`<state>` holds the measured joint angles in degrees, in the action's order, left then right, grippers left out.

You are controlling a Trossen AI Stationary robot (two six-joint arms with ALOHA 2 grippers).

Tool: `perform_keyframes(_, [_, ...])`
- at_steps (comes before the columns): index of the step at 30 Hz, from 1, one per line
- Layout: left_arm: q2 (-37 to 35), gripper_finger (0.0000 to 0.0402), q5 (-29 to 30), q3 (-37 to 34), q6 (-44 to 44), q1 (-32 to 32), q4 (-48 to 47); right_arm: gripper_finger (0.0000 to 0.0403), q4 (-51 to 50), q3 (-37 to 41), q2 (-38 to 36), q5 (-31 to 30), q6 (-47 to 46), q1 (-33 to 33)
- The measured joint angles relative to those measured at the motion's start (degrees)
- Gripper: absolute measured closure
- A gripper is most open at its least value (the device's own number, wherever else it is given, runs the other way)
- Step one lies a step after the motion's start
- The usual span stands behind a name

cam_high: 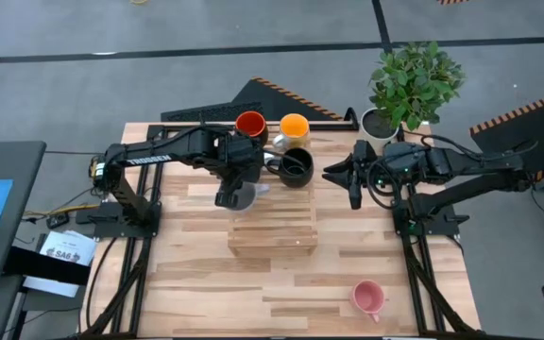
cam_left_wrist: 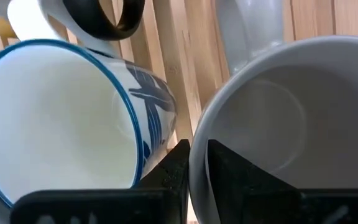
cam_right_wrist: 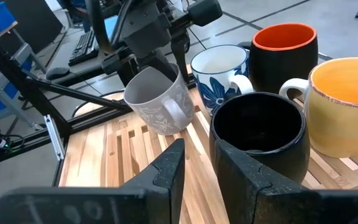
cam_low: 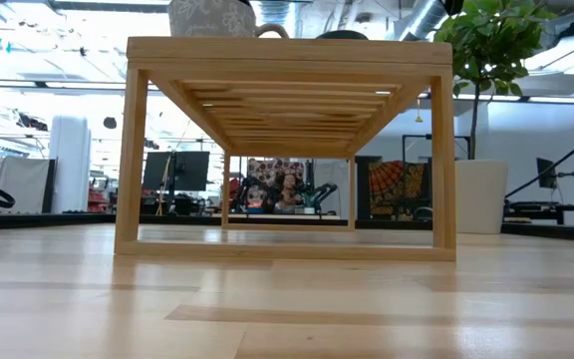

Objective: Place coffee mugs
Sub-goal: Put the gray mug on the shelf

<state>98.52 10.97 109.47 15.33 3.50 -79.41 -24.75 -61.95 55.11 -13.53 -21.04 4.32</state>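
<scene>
My left gripper (cam_left_wrist: 194, 155) hangs over the near left part of the slatted wooden rack (cam_high: 272, 231), shut on the grey patterned mug (cam_right_wrist: 157, 99). On the rack's far end stand the white mug with blue flowers (cam_right_wrist: 219, 71), the black mug (cam_right_wrist: 260, 134), the red-orange mug (cam_high: 250, 124) and the yellow-orange mug (cam_high: 294, 126), all upright on their bases. The pink mug (cam_high: 367, 297) lies on the table near its near right corner. My right gripper (cam_high: 343, 181) waits open to the right of the black mug, touching nothing. My left gripper holds the grey mug by its rim (cam_left_wrist: 197, 163), one finger (cam_left_wrist: 232, 177) inside the cup and the other (cam_left_wrist: 169, 171) outside. It comes from above, slanting down. The mug is tilted, handle (cam_right_wrist: 182, 112) toward the right arm; whether its base touches the slats I cannot tell.
A potted plant (cam_high: 412, 85) stands at the table's far right corner, behind the right arm. The near half of the rack's top (cam_high: 272, 236) is bare slats. A keyboard (cam_high: 201, 113) lies beyond the far edge.
</scene>
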Motion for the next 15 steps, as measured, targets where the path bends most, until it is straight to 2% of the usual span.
perform_keyframes(5, [0.00, 0.0351, -1.48, -0.02, 1.56, 0.01, 0.63, 0.0286, 0.00, 0.00, 0.00, -0.01, -0.11, 0.00])
perform_keyframes(15, [0.00, 0.0287, -2.13, 0.02, 4.60, -0.03, 1.50, 0.0286, 0.00, 0.00, 0.00, -0.01, -0.08, 0.00])
